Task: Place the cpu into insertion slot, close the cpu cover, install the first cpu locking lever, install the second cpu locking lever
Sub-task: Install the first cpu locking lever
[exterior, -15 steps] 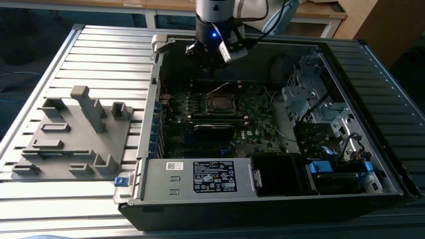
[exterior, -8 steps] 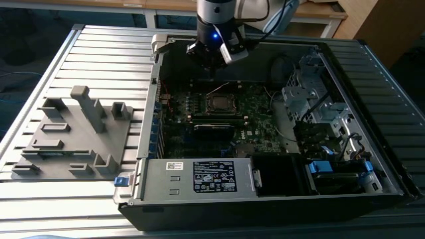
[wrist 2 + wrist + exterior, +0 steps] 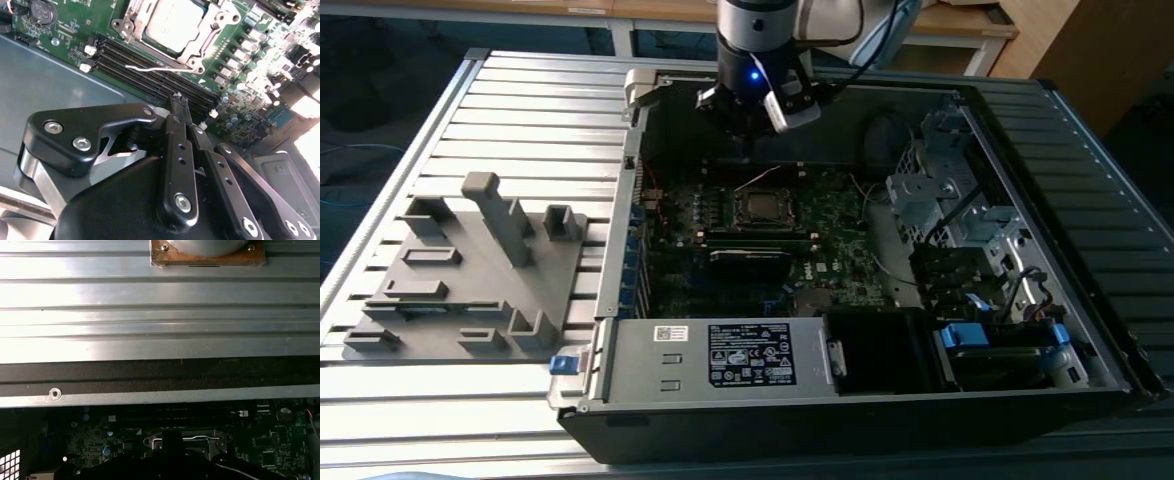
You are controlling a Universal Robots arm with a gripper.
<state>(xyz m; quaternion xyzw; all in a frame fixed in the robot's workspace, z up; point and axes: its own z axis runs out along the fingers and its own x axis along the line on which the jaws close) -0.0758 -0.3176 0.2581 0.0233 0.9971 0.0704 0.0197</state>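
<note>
The end effector [image 3: 744, 148] hangs in the upper middle of the exterior view, inside the open computer case [image 3: 854, 435]. It is over the far edge of the motherboard [image 3: 827, 225] and near the socket [image 3: 735, 206], but not touching it. In the second wrist view its fingers [image 3: 176, 145] are pressed together with nothing visible between them, their tips above the long black memory slots [image 3: 135, 70]. The chip [image 3: 170, 22] sits in the socket, and the silvery cover frame [image 3: 134, 25] appears to lie flat around it. A thin wire lever [image 3: 150, 68] sticks out from the socket across the memory slots, between the fingertips and the chip. At the exterior view's left a grey parts stand [image 3: 467, 270] rests on the slatted tabletop [image 3: 534, 110]. A power supply [image 3: 720, 355] lies in the lower part of the case, and a drive cage [image 3: 947, 190] stands at the exterior view's right.
</note>
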